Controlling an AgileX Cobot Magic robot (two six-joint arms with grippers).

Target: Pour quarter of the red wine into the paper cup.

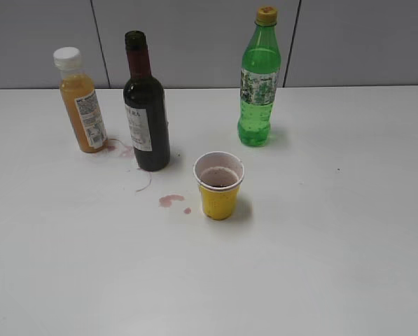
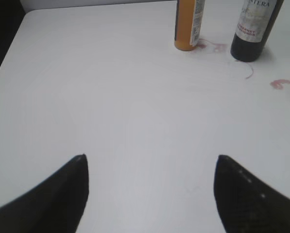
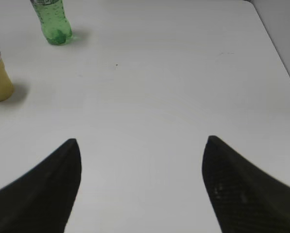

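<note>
Left hand [image 2: 152,158] open, empty; red wine [image 2: 254,29] far ahead-right.

Two other bottles and some spills

We see a juice bottle [image 1: 81,99] upright at the left, a green soda bottle [image 1: 259,78] upright at the back right, and pink stains [image 1: 171,201] on the white table [image 1: 335,245].

On the table [image 1: 349,231], the paper cup [image 1: 218,186] stands before the wine bottle [image 1: 145,112], between juice bottle [image 1: 81,101] and soda bottle [image 1: 258,80].
</note>
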